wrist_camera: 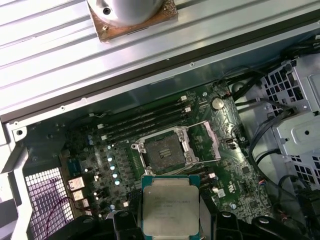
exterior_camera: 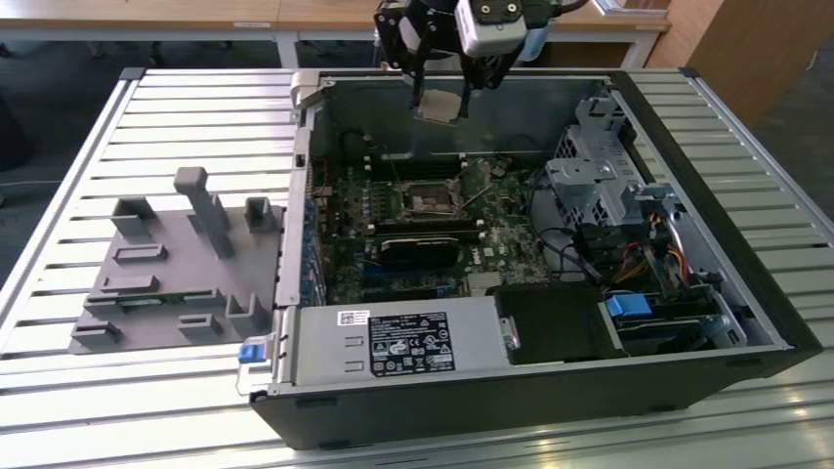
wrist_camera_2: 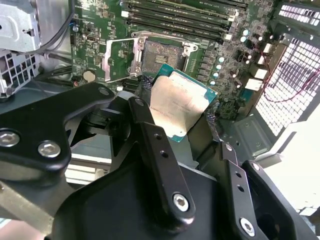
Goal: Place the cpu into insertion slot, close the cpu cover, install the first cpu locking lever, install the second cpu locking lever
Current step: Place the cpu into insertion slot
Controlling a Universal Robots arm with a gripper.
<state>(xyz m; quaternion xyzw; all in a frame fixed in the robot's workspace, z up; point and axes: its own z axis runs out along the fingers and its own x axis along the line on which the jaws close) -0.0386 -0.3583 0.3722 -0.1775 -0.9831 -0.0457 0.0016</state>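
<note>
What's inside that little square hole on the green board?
Nothing yet. The insertion slot shows only its bare dark floor, with the cpu cover flipped open beside it. The cpu is up in the pincer, apart from the slot. Nothing covers the slot.

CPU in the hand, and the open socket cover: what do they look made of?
The cpu, gripped in the hand: dull silver-grey top with a soft sheen, probably metal; the green edge looks like circuit board. The cpu cover: thin bright silver frame catching highlights, most likely bare sheet metal.
</note>
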